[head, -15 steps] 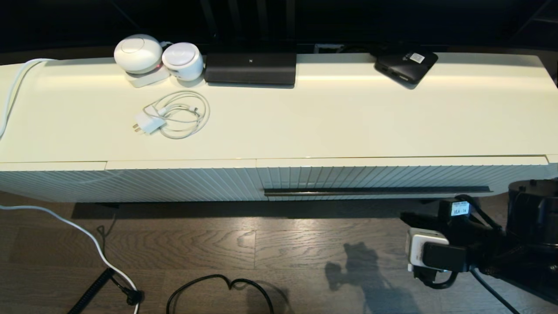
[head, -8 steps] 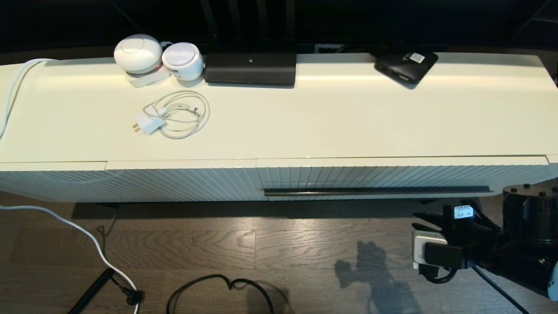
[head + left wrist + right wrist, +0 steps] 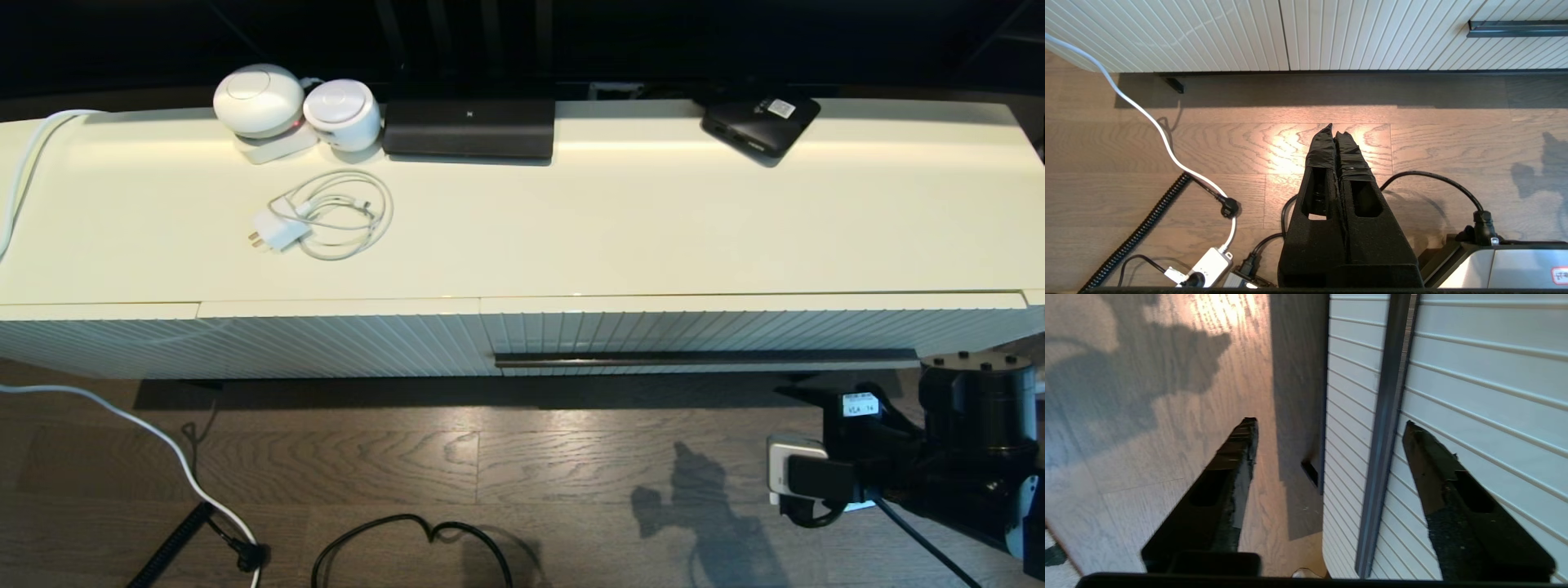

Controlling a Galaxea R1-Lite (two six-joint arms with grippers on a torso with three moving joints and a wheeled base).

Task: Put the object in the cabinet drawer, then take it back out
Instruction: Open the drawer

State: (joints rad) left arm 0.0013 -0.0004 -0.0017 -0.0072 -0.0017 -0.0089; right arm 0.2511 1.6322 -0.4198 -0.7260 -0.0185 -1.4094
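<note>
Black right end effector (image 3: 796,394) risen, nearer drawer handle (image 3: 706,358)

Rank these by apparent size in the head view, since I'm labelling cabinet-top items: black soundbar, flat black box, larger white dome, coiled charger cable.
1. Black soundbar
2. Coiled charger cable, counting its spread
3. Flat black box
4. Larger white dome

Cable and box look close; that order is uncertain.

The flat box (image 3: 760,124) lies at the cabinet top's (image 3: 620,220) back, above the shut drawer (image 3: 735,333).
</note>
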